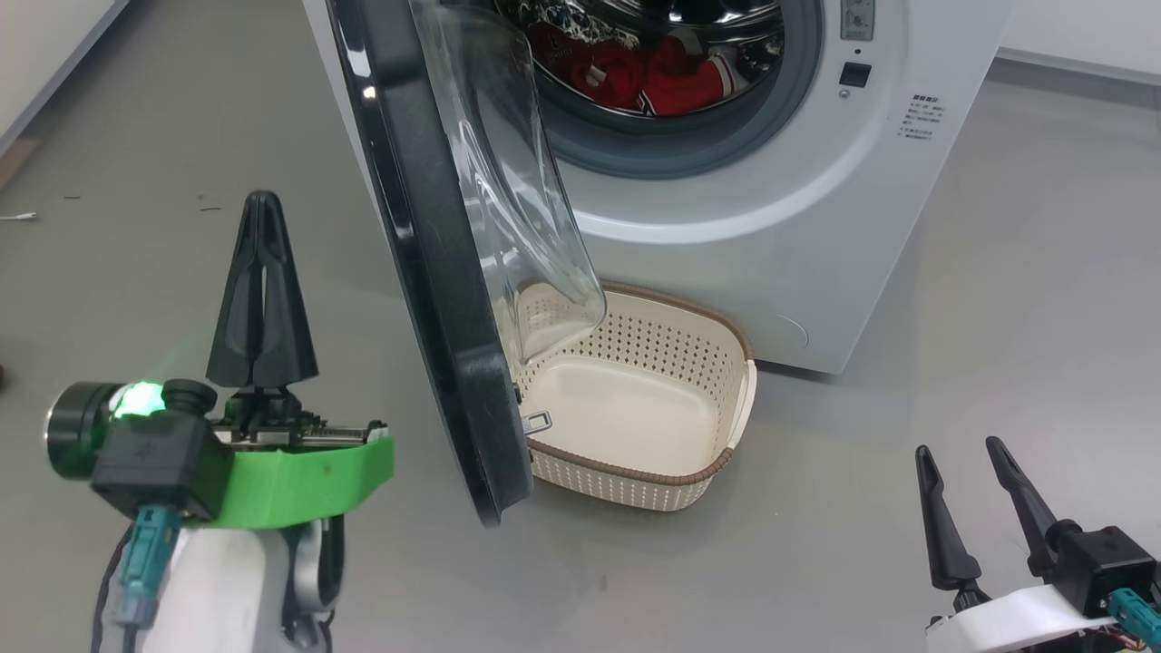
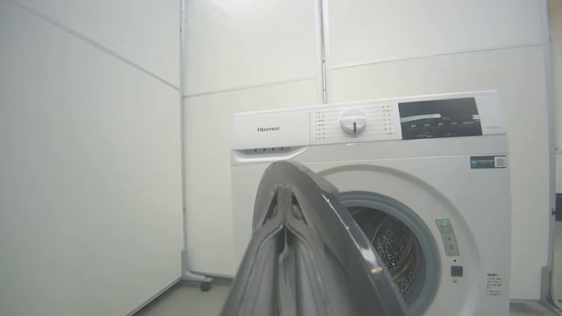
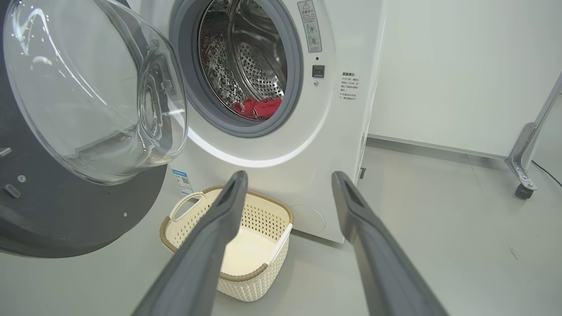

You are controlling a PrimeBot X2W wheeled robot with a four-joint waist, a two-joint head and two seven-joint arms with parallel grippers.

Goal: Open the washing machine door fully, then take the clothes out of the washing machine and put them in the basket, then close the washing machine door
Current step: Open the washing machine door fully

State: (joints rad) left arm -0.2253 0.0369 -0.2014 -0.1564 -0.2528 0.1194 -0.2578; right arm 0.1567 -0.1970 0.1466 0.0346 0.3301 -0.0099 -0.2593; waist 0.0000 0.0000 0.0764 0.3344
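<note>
Two tools face the washer [image 1: 816, 227]: left tool [image 1: 262, 198] clenched empty near its open door [image 1: 426, 254], right tool [image 1: 959, 446] spread wide. Clothes [image 1: 671, 82] lie inside the washer; the basket [image 1: 653, 349] sits just before it.

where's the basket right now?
Head view, centre: the basket sits empty on the floor in front of the washing machine, just right of the open door.
</note>
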